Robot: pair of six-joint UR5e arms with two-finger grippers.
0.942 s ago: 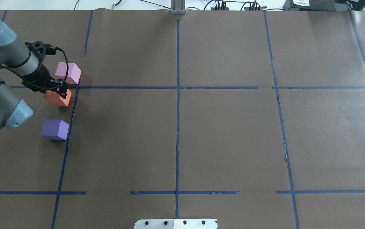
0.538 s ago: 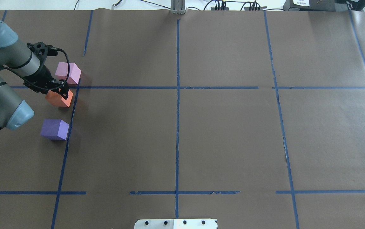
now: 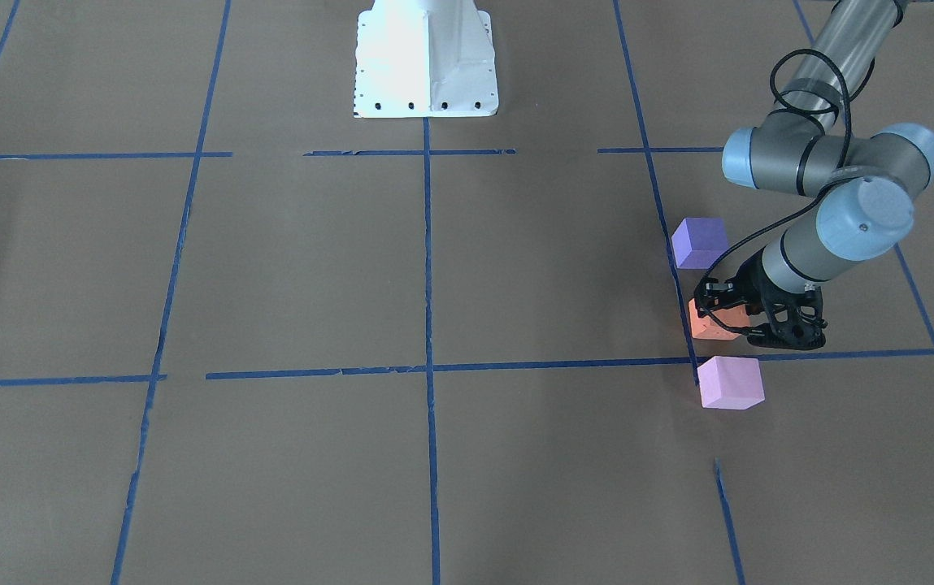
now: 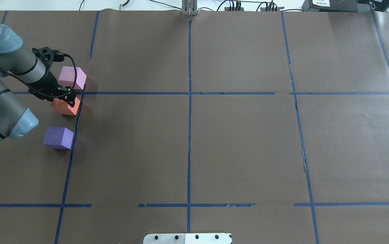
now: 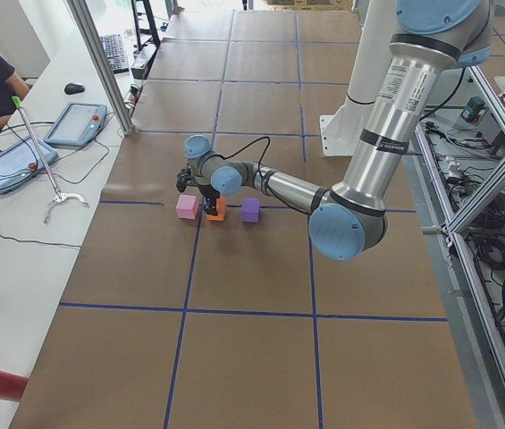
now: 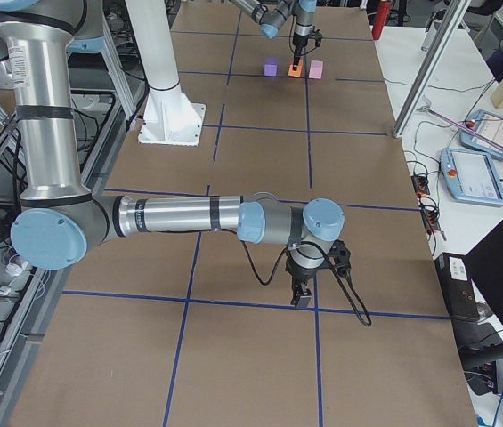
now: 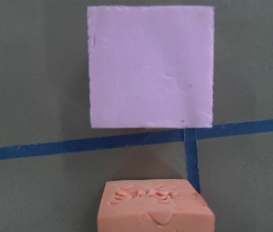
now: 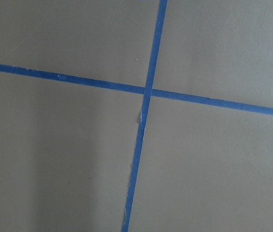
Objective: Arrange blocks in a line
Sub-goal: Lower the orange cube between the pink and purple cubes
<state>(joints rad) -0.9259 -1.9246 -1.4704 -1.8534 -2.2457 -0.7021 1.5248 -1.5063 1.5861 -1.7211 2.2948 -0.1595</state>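
Brown paper-covered desk [image 4: 235, 142], gridded with blue tape lines [image 4: 189, 135]. White metal robot base [image 3: 426, 57] at the near edge, centre. Grey left arm [image 4: 1, 84] bent low over the left side.

Three cubes of equal size in a rough near-to-far row, all just left of one lengthwise tape line:
- Violet-blue matte foam cube [image 4: 58, 137] nearest the robot, standing free.
- Orange matte foam cube [image 4: 65, 106] in the middle, down at the paper, apart from both neighbours.
- Pale pink-lilac matte foam cube [image 4: 72, 77] farthest, beyond the crosswise tape line, standing free.

Left hand [image 4: 67, 98] pointing straight down, clenched on the orange cube's top. Right hand [image 6: 303, 292] low over a tape crossing at the far-right end, well apart from the cubes; released or clenched, cannot tell.
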